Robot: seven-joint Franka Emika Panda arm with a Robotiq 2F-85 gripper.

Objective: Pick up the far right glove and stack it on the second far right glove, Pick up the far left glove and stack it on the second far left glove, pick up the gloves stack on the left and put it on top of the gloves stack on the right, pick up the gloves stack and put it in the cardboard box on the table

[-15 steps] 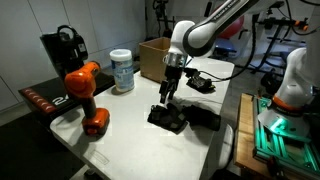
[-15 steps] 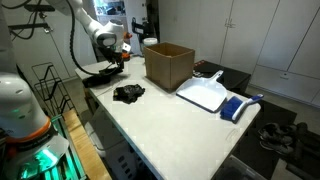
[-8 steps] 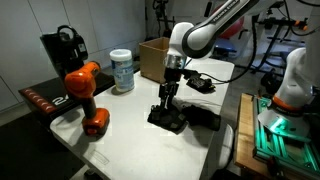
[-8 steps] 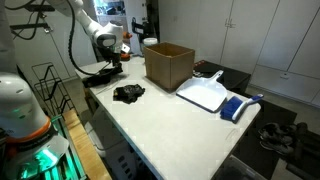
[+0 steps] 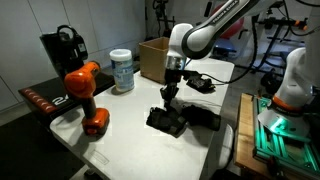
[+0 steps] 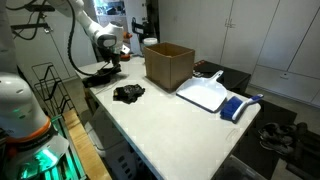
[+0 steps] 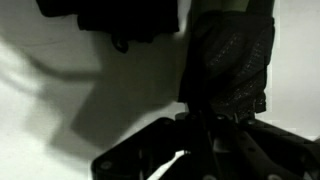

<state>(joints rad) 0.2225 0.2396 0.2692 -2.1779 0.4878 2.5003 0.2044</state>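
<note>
Little has shifted over the last second. In an exterior view the tool [image 5: 167,98] dipped toward the gloves [image 5: 166,120] and now hangs a shade lower, just above the nearer lump. The gloves lie much as they did — a dark heap in two lumps on the worktop [image 5: 120,130]. None is in the box [image 5: 153,55], which stands well apart behind.

The wrist view is dark. One glove [image 7: 230,65] fills the space just ahead of the tool, but the fingers are lost against the black. The tool is nearly shut, but I cannot tell whether it has hold of anything.

My reading — a grasp is being tried or has only just been made and the lift has not begun. The carry to the box is all still to do.
</note>
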